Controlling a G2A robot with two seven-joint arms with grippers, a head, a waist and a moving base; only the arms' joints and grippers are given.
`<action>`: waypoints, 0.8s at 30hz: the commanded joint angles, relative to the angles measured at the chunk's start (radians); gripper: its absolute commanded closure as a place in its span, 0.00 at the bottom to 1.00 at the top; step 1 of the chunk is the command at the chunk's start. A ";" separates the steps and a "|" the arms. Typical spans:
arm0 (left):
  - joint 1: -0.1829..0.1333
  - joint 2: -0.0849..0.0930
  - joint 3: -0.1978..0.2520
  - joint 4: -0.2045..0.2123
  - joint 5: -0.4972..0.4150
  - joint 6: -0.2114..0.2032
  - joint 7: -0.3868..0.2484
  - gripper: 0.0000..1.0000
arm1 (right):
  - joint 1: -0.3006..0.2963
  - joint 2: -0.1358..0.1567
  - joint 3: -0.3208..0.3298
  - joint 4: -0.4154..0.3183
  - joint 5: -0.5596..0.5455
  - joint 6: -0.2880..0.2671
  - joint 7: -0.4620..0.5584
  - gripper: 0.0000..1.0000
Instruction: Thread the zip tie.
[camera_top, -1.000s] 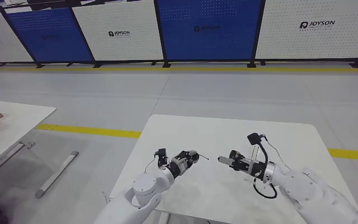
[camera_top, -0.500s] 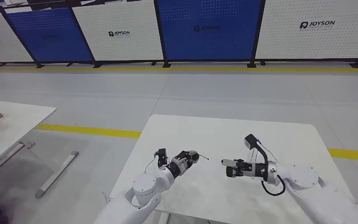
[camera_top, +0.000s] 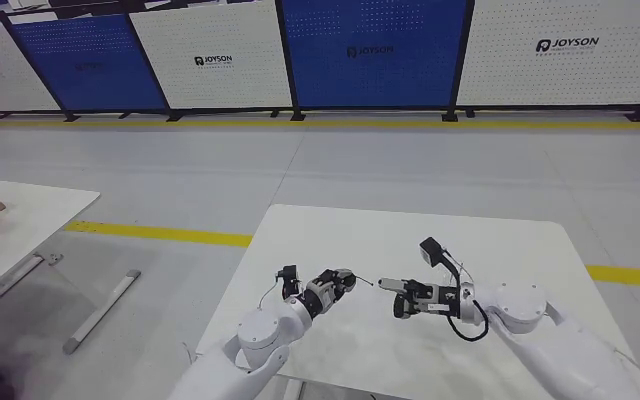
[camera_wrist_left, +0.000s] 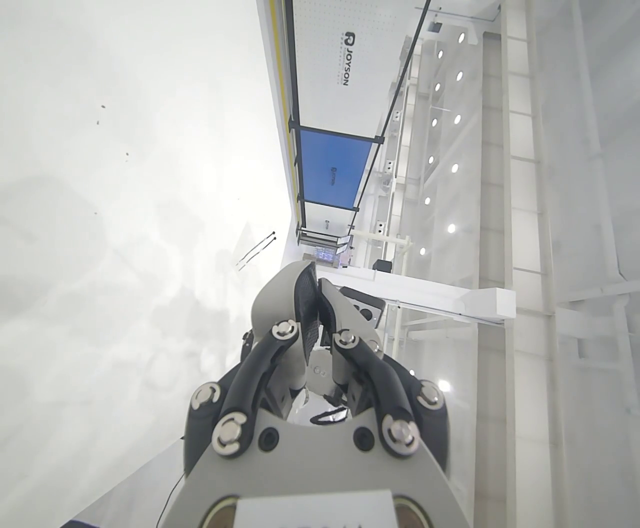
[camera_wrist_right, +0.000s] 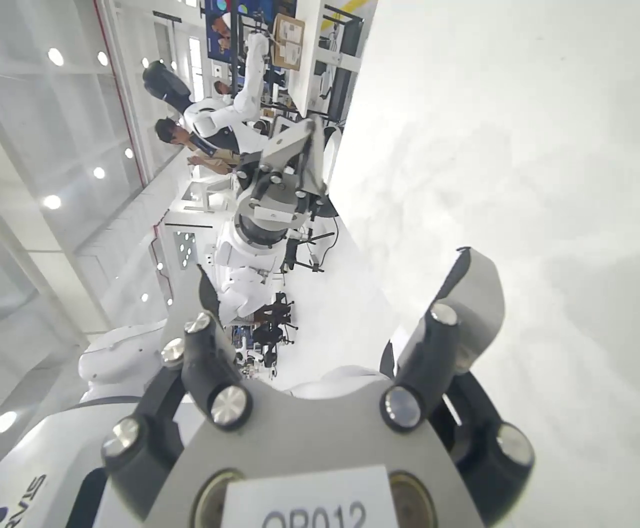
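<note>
Sliding leftward since a second earlier, the grey metal two-fingered right tool (camera_top: 392, 297) had drawn close to its partner; its smooth fingers (camera_wrist_right: 470, 280) were spread wide, gripping nothing. Just beside it, the left tool (camera_top: 345, 277) had its black-padded fingers (camera_wrist_left: 306, 295) pressed together, pinching one thin, straight black plastic zip tie (camera_top: 363, 281). The tie's long axis ran across the glossy white counter (camera_top: 400, 230), its free end with the small blocky head pointing at the right tool. From the left wrist, two parallel dark strands (camera_wrist_left: 257, 248) showed; whether the second was a shadow could not be told. Farther off ran two yellow floor stripes (camera_top: 160, 233).
</note>
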 joint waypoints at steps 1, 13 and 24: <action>0.000 0.000 0.000 0.000 0.000 0.000 0.000 1.00 | 0.024 -0.019 -0.020 0.023 -0.008 0.017 -0.009 0.00; -0.001 -0.001 0.006 0.001 0.007 0.003 -0.006 1.00 | 0.030 -0.025 -0.026 0.029 -0.012 0.021 -0.014 0.00; -0.023 -0.015 0.046 0.010 0.014 0.013 0.002 1.00 | 0.030 -0.025 -0.026 0.029 -0.012 0.021 -0.014 0.00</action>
